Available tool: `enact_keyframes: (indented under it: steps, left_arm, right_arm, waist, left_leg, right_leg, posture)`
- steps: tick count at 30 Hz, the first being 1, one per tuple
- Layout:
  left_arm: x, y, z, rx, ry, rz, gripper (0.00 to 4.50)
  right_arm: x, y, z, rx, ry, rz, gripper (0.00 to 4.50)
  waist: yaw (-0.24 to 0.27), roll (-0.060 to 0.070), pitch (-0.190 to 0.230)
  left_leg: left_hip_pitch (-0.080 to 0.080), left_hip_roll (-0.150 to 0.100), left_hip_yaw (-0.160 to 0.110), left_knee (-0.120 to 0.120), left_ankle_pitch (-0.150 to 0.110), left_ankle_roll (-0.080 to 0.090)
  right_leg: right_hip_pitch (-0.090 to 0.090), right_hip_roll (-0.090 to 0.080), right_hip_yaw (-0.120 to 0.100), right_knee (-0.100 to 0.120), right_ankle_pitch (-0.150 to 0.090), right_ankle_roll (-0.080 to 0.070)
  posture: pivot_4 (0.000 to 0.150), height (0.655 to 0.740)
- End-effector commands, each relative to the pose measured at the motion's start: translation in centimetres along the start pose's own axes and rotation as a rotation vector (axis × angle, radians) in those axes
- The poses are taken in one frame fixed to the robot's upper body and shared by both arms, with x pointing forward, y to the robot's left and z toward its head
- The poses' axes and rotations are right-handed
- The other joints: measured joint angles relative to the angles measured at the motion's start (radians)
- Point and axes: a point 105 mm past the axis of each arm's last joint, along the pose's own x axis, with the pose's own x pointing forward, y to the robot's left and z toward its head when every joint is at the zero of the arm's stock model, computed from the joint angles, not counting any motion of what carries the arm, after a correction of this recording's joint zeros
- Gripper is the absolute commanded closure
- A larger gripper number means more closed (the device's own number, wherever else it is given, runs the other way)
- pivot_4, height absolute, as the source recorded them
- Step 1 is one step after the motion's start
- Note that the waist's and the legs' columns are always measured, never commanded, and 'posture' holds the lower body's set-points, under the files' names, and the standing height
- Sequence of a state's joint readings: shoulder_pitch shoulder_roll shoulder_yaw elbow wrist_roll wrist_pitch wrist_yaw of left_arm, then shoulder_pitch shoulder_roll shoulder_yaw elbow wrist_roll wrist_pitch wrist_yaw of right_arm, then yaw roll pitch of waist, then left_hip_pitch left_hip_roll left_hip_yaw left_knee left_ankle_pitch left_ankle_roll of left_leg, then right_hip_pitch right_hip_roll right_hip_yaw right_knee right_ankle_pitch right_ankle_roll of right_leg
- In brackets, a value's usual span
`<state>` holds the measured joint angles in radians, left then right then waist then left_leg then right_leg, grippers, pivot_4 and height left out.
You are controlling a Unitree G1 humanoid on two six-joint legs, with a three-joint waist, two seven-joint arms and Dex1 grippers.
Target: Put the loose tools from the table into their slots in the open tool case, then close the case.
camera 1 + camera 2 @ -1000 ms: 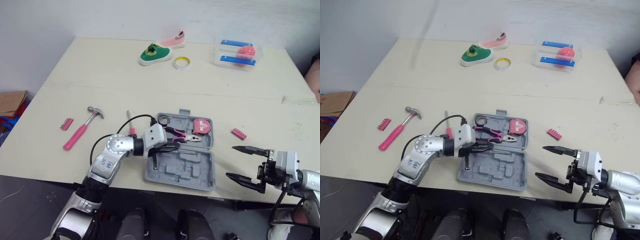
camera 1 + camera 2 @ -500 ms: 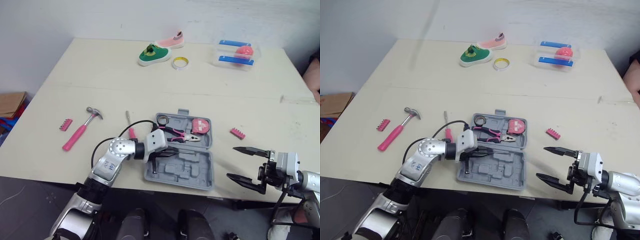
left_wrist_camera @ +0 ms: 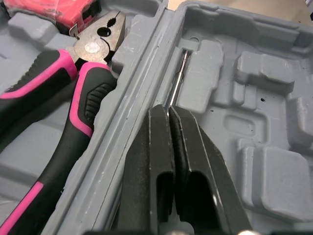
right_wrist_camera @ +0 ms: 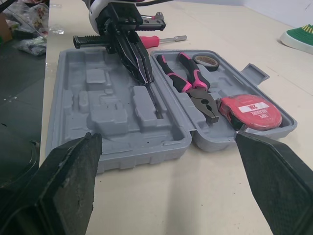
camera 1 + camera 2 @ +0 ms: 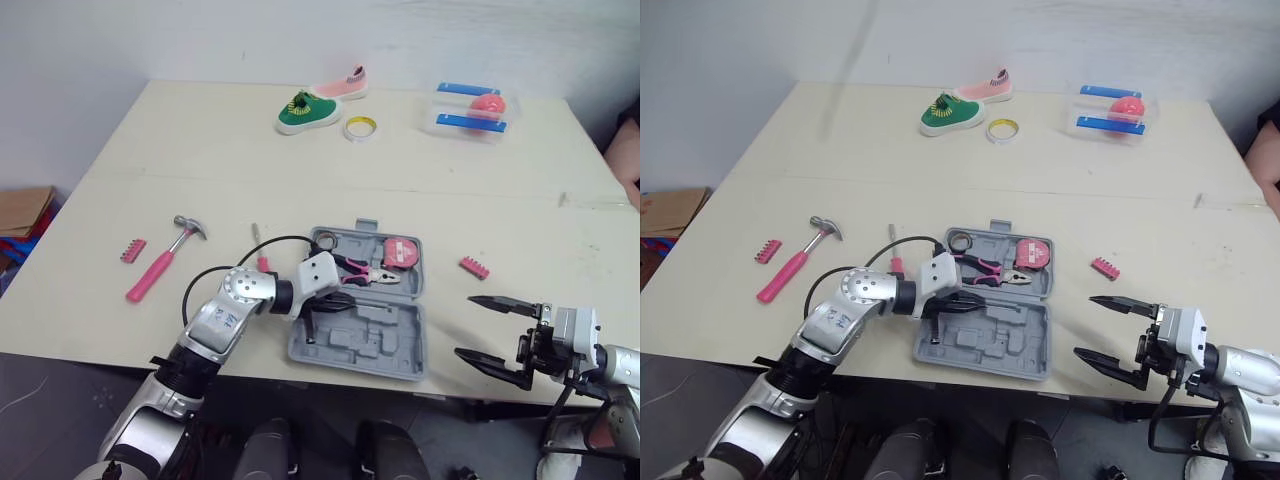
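The grey tool case [image 5: 400, 350] lies open near the table's front edge. Its far half holds pink-handled pliers [image 5: 366, 271], a red tape measure [image 5: 404, 251] and a black tape roll [image 5: 327, 240]. My left gripper [image 3: 168, 111] reaches into the near half, shut on a thin metal rod [image 3: 177, 81] that lies along a slot beside the hinge. Loose on the table are a pink hammer [image 5: 160, 260], a red-handled screwdriver [image 5: 261, 252] just left of the case, and two pink bit holders [image 5: 132, 250] [image 5: 474, 267]. My right gripper [image 5: 495, 330] hangs open right of the case, holding nothing.
At the back of the table are a green shoe [image 5: 308, 108], a pink shoe [image 5: 343, 82], a yellow tape roll [image 5: 361, 126] and a clear plastic box [image 5: 472, 108]. A person's arm [image 5: 625, 150] shows at the right edge.
My left gripper has moved from beside the pliers' handles down into the near half of the case. The right gripper has barely moved.
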<state>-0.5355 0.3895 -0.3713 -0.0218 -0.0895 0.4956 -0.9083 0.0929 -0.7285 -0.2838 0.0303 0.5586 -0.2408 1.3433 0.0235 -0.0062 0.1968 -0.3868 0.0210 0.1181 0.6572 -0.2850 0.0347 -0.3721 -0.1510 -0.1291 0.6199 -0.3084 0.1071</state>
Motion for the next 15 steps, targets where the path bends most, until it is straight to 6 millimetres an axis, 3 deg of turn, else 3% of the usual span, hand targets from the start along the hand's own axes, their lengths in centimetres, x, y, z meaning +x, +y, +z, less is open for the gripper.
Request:
enact_keyframes:
  steps: [1,5,9,12,15]
  left_arm:
    - [0.1,-0.8,-3.2,-0.073,0.076,-0.009,4.44]
    - [-1.6,0.1,3.3,0.075,-0.290,0.041,4.44]
    - [-5.1,0.3,6.0,0.148,-0.454,0.067,4.44]
    - [-8.6,0.6,6.3,0.108,-0.510,0.117,3.69]
    - [-11.9,1.5,5.4,0.127,-0.478,0.245,2.40]
  right_arm:
    - [-0.4,-0.3,0.6,-0.034,-0.022,-0.029,0.00]
    - [-1.0,-0.8,0.8,-0.046,-0.017,-0.051,0.00]
    - [-2.2,-1.9,1.2,-0.057,-0.017,-0.106,0.00]
    - [-3.9,-2.6,1.2,-0.066,0.015,-0.134,0.00]
    - [-5.4,-3.8,1.3,-0.087,0.037,-0.192,0.00]
  waist:
    - [0.000,0.000,-0.001]
    - [0.001,0.000,-0.001]
    - [0.001,0.000,0.001]
    - [-0.002,0.001,0.001]
    - [-0.002,0.001,0.001]
  left_leg:
    - [0.000,0.001,0.000,0.000,0.000,-0.001]
    - [-0.002,0.003,0.000,0.000,-0.001,-0.002]
    - [-0.004,0.004,0.000,0.001,0.000,-0.002]
    - [-0.003,0.004,0.001,0.001,-0.001,-0.002]
    - [-0.003,0.004,0.002,0.001,-0.001,-0.002]
  right_leg:
    - [0.000,0.000,0.000,0.000,0.000,0.000]
    - [-0.003,0.001,0.000,0.000,-0.001,-0.002]
    - [-0.004,0.001,-0.001,-0.001,0.001,-0.004]
    - [-0.003,0.001,-0.002,-0.001,0.001,-0.004]
    - [-0.003,0.002,-0.002,-0.001,0.001,-0.004]
  posture:
    - [0.150,0.7400]
    - [0.150,0.7400]
    - [0.150,0.7400]
    - [0.150,0.7400]
    - [0.150,0.7400]
